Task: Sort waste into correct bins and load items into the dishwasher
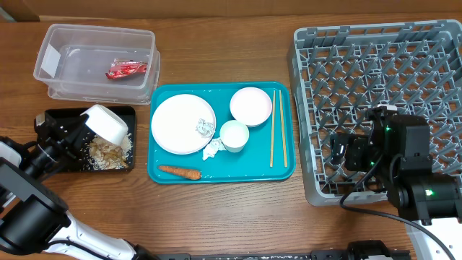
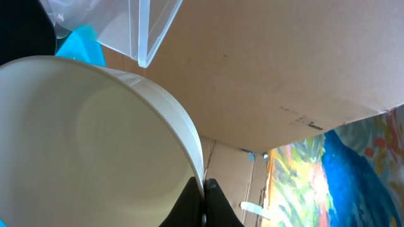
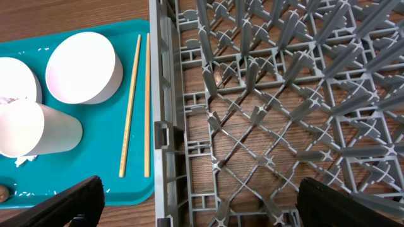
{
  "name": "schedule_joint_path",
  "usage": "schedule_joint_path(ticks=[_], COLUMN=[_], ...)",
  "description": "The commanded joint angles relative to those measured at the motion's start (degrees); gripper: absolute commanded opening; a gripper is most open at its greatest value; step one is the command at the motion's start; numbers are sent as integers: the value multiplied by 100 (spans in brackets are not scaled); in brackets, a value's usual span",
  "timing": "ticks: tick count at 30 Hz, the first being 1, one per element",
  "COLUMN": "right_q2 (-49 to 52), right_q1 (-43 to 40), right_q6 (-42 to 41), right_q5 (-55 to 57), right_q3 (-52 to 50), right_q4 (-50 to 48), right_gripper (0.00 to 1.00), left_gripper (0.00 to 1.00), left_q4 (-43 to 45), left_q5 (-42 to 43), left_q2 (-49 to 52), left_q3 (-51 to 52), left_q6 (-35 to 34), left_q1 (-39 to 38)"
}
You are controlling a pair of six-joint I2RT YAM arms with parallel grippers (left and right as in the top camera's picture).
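Rim of the tipped round white bowl (image 1: 110, 124) is pinched in my left gripper (image 2: 203, 189) above the shallow black tray (image 1: 128, 115), grey pegged plastic rack (image 1: 404, 50) far right.

Left claw (image 1: 86, 124): you're gripping the white bowl (image 1: 108, 123), tilted.
Below claw: black tray (image 1: 126, 112), food scraps (image 1: 107, 152) in it.
Right of claw: teal tray (image 1: 253, 155), carrot (image 1: 179, 172) on it.
Right claw (image 1: 338, 153): yours, over the grey rack (image 1: 375, 58).

No legible text; the cardboard (image 2: 284, 63) bears only unreadable print.
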State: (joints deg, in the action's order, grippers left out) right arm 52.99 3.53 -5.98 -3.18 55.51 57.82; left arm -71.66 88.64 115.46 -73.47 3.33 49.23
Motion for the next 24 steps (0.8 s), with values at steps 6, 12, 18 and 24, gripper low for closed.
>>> schedule_joint_path(ticks=[6,12,18,24], right_q2=[-24,-24,-24,-24], right_q1=[26,26,26,26], right_q6=[-2,-2,-2,-2], right_q5=[-31,-31,-31,-31], right_q3=[151,151,151,151], right_q4=[-26,-26,-28,-28], right_gripper=[100,100,100,100], left_gripper=[4,4,4,4], left_q4=[-380,-345,-258,516], left_q5=[164,-529,-2511,-5462], left_q2=[-238,-852,-1113,-1080], left_q3=[-63,-533,-1709,-1829], left_q6=[1169,1342,1099,149], left_q1=[-426,-1436,-3069,-4765])
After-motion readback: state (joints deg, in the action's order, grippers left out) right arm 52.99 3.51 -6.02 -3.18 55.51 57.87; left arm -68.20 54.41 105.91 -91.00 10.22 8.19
